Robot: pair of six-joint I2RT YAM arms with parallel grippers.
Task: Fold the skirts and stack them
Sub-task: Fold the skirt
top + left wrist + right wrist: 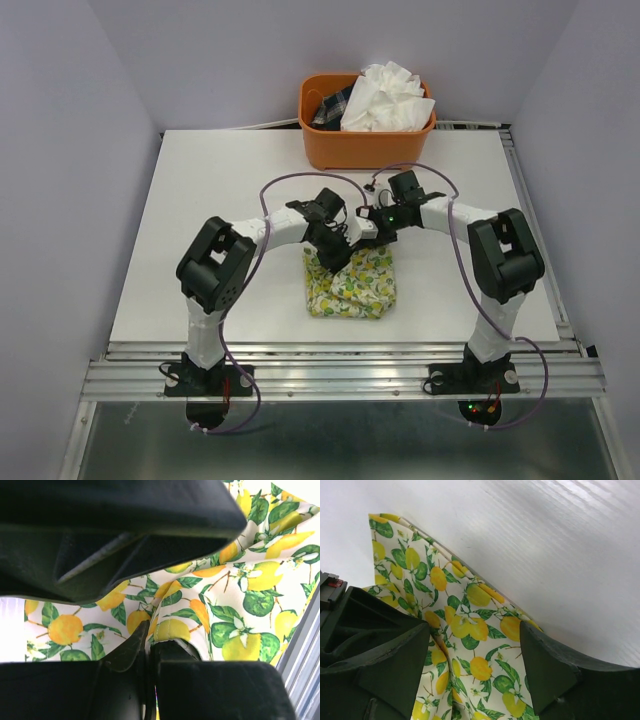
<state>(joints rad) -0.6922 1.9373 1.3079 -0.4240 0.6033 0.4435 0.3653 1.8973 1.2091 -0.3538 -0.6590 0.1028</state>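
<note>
White table (200, 220), 1 lemon skirt (365, 290), 1 orange basket (360, 150)

lemon-print skirt (352, 285): folded, table (200, 220) centre | white crinkly skirt (385, 100): bunched in orange basket (340, 150)

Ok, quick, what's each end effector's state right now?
Left end effector: closed, pinching the lemon-print skirt.
Right end effector: open, holding nothing.

orange basket (365, 150), white table (220, 200), metal rail (340, 365)
</note>
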